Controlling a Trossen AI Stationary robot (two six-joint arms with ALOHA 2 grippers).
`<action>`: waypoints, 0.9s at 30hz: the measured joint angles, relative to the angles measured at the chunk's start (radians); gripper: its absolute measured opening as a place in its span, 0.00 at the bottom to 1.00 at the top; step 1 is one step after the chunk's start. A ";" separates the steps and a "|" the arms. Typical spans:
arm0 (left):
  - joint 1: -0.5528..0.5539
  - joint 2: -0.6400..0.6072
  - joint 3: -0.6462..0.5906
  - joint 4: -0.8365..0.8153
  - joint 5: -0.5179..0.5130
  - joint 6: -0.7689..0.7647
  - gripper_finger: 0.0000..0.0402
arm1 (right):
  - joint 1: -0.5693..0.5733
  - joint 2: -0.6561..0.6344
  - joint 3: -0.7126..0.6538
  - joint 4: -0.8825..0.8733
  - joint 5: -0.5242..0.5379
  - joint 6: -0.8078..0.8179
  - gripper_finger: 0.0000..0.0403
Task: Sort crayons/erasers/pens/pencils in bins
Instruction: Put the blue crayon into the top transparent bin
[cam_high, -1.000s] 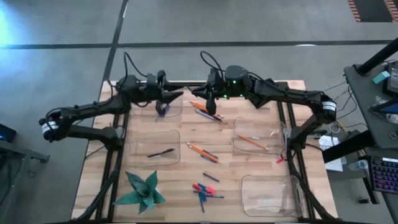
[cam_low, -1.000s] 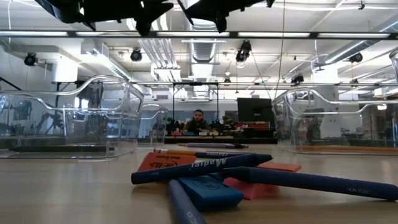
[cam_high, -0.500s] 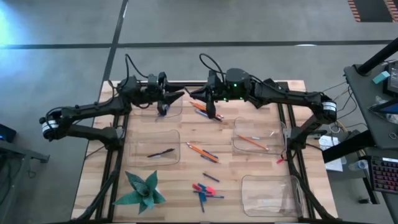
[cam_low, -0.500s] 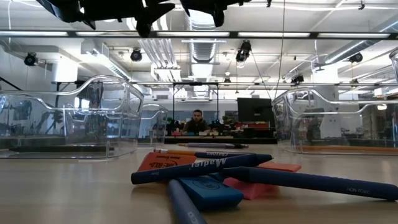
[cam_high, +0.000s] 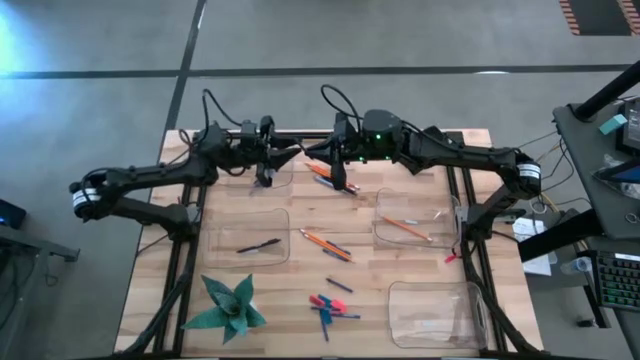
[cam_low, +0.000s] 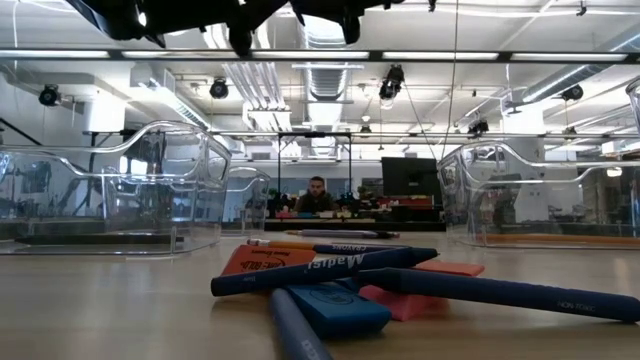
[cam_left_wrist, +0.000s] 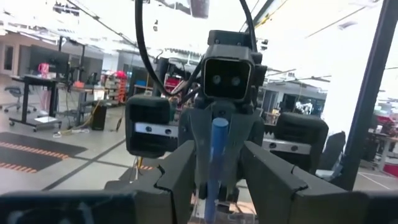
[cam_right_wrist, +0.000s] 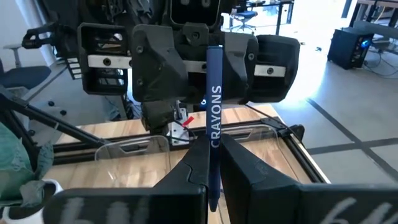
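Observation:
My right gripper (cam_right_wrist: 211, 158) is shut on a dark blue crayon (cam_right_wrist: 214, 93) printed CRAYONS, high over the table's far middle (cam_high: 340, 178). My left gripper (cam_high: 290, 155) faces it from the left, above the far left bin (cam_high: 262, 178), and is open. In the left wrist view the crayon (cam_left_wrist: 217, 143) stands upright beyond and between its spread fingers (cam_left_wrist: 180, 177), untouched. Orange pencils (cam_high: 325, 243) lie mid-table. Erasers and crayons (cam_high: 328, 305) lie in a pile near the front edge. My right gripper pinches the crayon's lower part (cam_right_wrist: 213, 140) between its two fingers. The fingers are level, come from the table's right and lie across the crayon. The crayon stands upright, lifted clear of the table, most of its length above the fingers.
Of the other bins, the near left bin (cam_high: 250, 238) holds a black pen and the right bin (cam_high: 415, 222) an orange pencil. The near right bin (cam_high: 435, 310) stands by the front edge. More sticks (cam_high: 335, 178) lie below the right gripper. A green paper plant (cam_high: 230, 305) sits front left.
My left arm has edged toward the table's right, bringing its open gripper slightly closer to the right gripper, and it has turned a little. The right gripper keeps the crayon upright in about the same place.

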 joint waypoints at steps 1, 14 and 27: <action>-0.001 0.006 0.002 0.000 0.000 0.000 0.30 | 0.001 0.000 0.000 0.000 0.000 0.000 0.03; -0.004 0.049 0.034 -0.001 0.001 -0.024 0.20 | 0.006 0.000 0.000 -0.002 0.001 0.000 0.03; -0.006 0.049 0.034 -0.006 0.004 -0.024 0.04 | 0.006 0.000 0.000 -0.023 0.014 0.034 0.15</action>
